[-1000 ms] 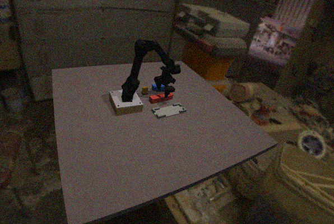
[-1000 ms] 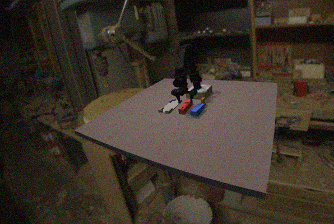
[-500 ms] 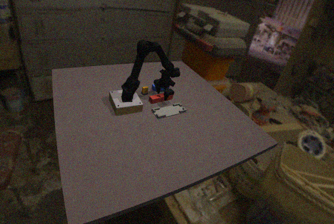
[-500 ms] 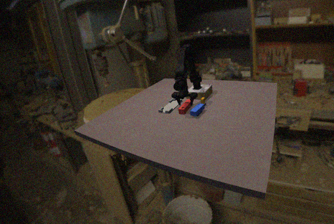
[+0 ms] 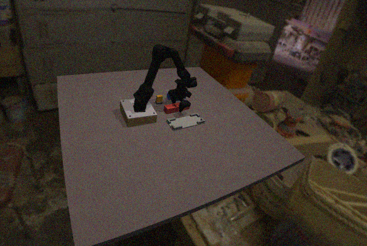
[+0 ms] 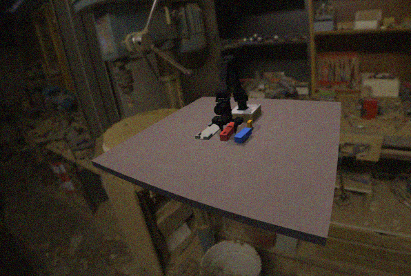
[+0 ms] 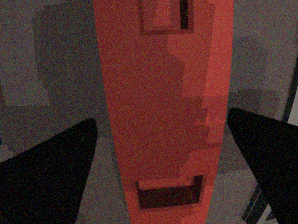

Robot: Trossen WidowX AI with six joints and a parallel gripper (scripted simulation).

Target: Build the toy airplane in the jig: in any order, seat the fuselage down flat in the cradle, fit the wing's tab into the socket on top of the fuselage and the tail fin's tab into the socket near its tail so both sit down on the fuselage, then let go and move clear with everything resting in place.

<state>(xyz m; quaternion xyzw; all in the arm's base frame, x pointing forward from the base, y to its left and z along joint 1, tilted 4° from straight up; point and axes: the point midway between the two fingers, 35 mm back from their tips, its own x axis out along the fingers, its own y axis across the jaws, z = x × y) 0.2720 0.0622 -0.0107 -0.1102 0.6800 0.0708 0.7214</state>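
Observation:
The red fuselage (image 5: 170, 108) (image 6: 225, 134) (image 7: 150, 105) lies on the table beside the pale jig cradle (image 5: 186, 122) (image 6: 209, 132), outside it. Its two sockets face up in the wrist view. My gripper (image 5: 179, 107) (image 6: 227, 127) (image 7: 164, 120) is open, with one finger on each side of the fuselage and a gap on both sides. The blue wing (image 6: 243, 135) (image 5: 168, 96) lies beyond the fuselage, mostly hidden by the arm in the top view. The small yellow tail fin (image 5: 159, 99) (image 6: 249, 123) stands near the arm's base.
The arm's base block (image 5: 141, 120) (image 6: 253, 113) is close to the fuselage's one end and the tail fin. The cradle is on one side of the fuselage and the wing on the other. The table's edge (image 5: 221, 184) is far from the parts.

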